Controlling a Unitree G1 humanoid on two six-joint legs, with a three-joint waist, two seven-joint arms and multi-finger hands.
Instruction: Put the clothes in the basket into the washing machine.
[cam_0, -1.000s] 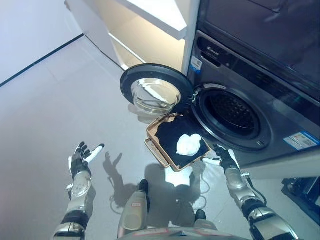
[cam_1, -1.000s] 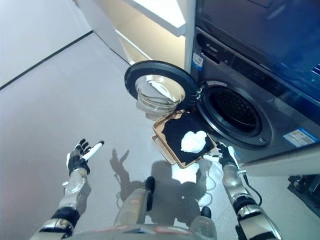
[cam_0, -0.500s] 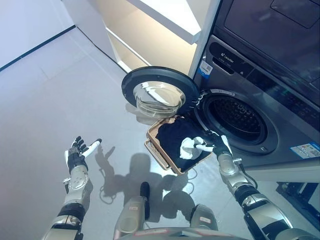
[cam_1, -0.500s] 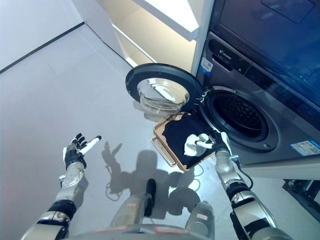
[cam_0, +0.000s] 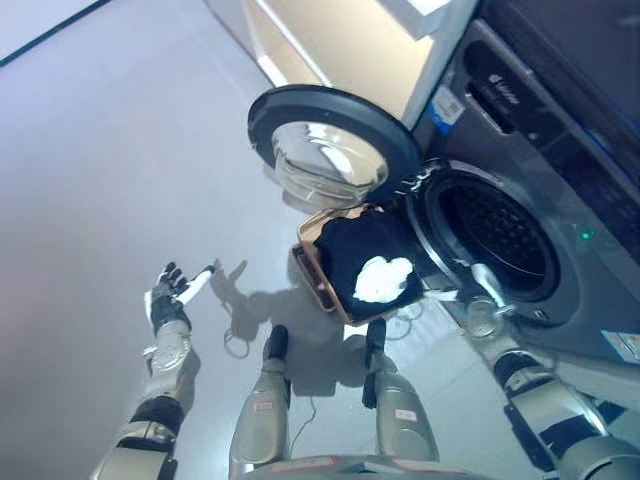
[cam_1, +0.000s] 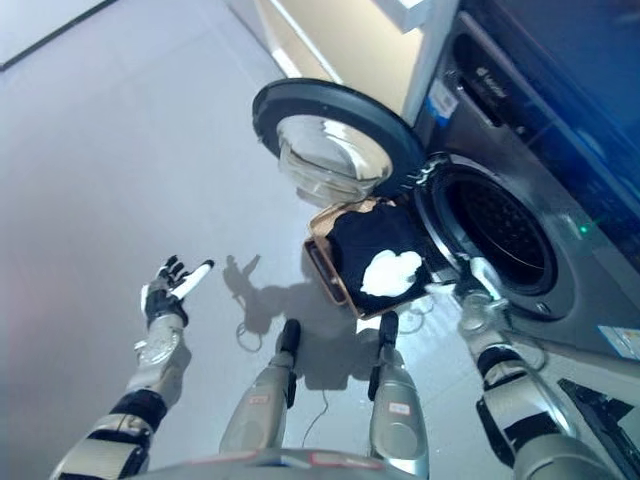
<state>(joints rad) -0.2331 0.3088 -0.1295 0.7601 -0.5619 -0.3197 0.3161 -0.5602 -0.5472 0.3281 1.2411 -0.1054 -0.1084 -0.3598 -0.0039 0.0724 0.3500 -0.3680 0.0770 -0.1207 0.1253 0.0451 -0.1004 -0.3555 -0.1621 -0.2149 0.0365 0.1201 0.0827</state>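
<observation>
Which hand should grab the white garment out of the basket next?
Right, probably. The right hand sits beside the basket at the washing machine opening, close to the white garment. The left hand hangs open over bare floor, far off.

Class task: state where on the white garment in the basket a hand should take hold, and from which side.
Pinch the raised middle of the white garment from above. It lies bunched on the dark clothes, and the basket is open-topped. The right hand is nearest.
</observation>
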